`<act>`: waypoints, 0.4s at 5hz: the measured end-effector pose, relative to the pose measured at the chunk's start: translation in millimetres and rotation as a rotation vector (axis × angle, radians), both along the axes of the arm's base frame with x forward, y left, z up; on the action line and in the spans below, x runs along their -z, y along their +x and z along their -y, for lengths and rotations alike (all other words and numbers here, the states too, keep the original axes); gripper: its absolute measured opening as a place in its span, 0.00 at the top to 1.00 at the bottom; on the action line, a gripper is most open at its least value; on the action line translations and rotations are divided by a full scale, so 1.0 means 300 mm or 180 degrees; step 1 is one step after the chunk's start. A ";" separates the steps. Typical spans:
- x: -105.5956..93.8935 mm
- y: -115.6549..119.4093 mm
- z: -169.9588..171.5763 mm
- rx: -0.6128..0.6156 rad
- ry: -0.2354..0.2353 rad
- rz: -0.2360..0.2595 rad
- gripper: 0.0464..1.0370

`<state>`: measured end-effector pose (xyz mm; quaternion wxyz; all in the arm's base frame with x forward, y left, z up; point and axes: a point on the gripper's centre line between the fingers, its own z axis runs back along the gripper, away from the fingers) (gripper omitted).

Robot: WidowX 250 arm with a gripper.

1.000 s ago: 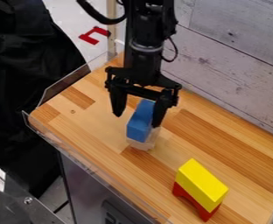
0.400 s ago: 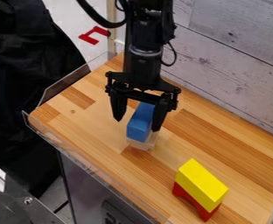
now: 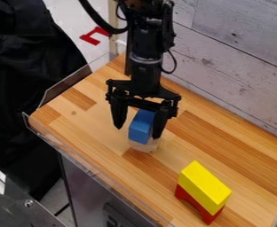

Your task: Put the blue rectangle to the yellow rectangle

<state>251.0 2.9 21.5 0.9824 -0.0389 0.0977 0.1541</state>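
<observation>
A: How far along is it?

B: Early on, I'd say. The blue rectangle [image 3: 141,127] is well apart from the yellow rectangle [image 3: 204,188], toward the upper left of it in the camera view. It sits on a pale block [image 3: 143,146], away from the yellow one in that same direction.

A: And the claw [image 3: 137,132]?

B: Spread, with its fingers on either side of the blue rectangle. There's a plain gap on the side farther from the yellow rectangle. The finger [image 3: 159,126] nearer the yellow one looks close to the blue, perhaps touching; I can't quite tell from this angle.

A: So what's done?

B: The lining up, by my reading. The claw is down around the block, but the grasp isn't made.

A: What's left?

B: Most of it: close on the blue rectangle, lift it off the pale block, carry it over the tabletop [image 3: 99,128] to the yellow rectangle and let go.

A: On top of it, or beside?

B: The wording leaves that open. The yellow rectangle itself rests on a red block [image 3: 197,207], so if stacking is meant, the blue would need raising clear of its slanted-looking top.
</observation>
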 end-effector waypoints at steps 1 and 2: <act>0.005 0.006 0.000 -0.0056 -0.0032 0.0022 0.34; 0.006 0.005 -0.005 -0.0073 -0.0009 0.0018 0.49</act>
